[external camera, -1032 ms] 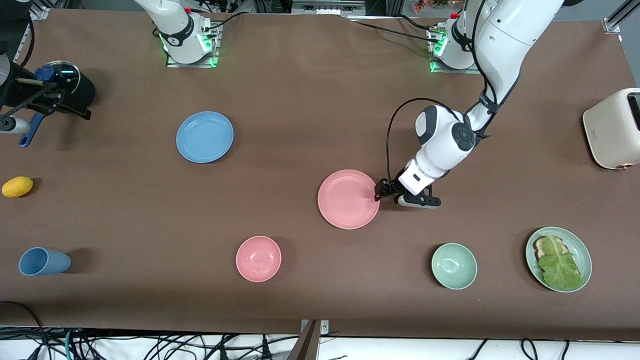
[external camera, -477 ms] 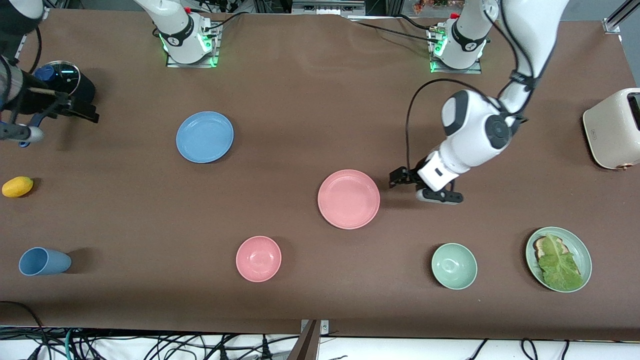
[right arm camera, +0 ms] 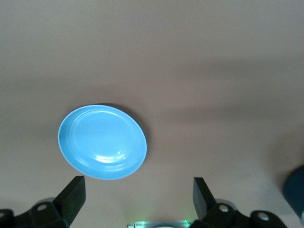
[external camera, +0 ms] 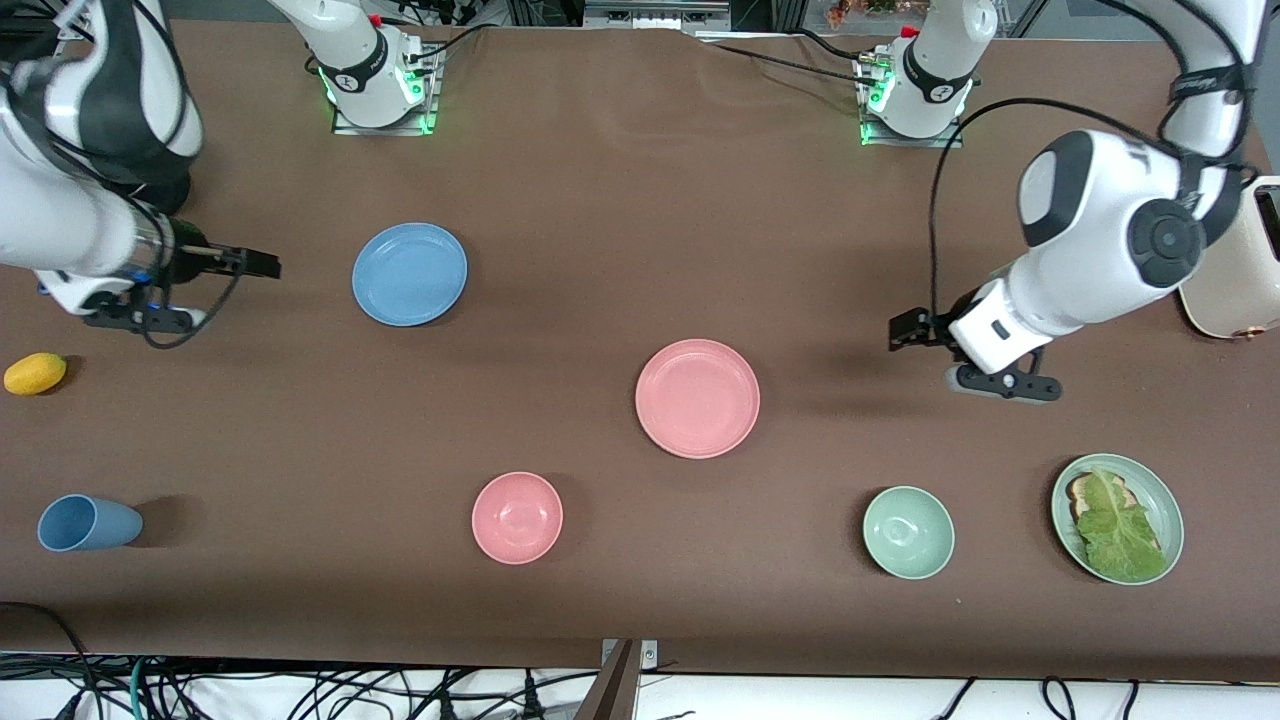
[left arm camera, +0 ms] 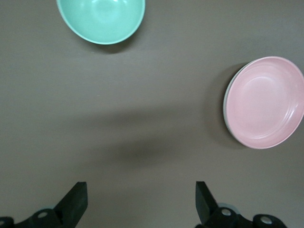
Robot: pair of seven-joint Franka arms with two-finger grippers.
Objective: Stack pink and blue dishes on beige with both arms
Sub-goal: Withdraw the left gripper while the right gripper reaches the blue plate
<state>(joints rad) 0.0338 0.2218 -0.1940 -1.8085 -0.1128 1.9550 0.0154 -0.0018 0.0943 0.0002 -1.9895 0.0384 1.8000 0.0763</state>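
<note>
The pink plate (external camera: 697, 398) lies flat mid-table; in the left wrist view the pink plate (left arm camera: 265, 102) has a thin pale rim (left arm camera: 225, 111) peeking from under one edge. No beige plate shows on its own. The blue plate (external camera: 409, 273) lies toward the right arm's end, and the right wrist view also holds this blue plate (right arm camera: 102, 141). My left gripper (external camera: 905, 328) hangs open and empty over bare table between the pink plate and the toaster. Open and empty too, my right gripper (external camera: 262, 264) hovers beside the blue plate. The fingers of the left gripper (left arm camera: 141, 202) and right gripper (right arm camera: 137, 199) stand wide apart.
A pink bowl (external camera: 517, 517), a green bowl (external camera: 908, 532) and a green plate with lettuce (external camera: 1117, 518) stand near the front edge. A toaster (external camera: 1225, 270) sits at the left arm's end. A blue cup (external camera: 85, 523) and a lemon (external camera: 35, 373) are at the right arm's end.
My left gripper has drawn back from the pink plate's rim toward the toaster and risen. My right arm has swung in from the table's end toward the blue plate.
</note>
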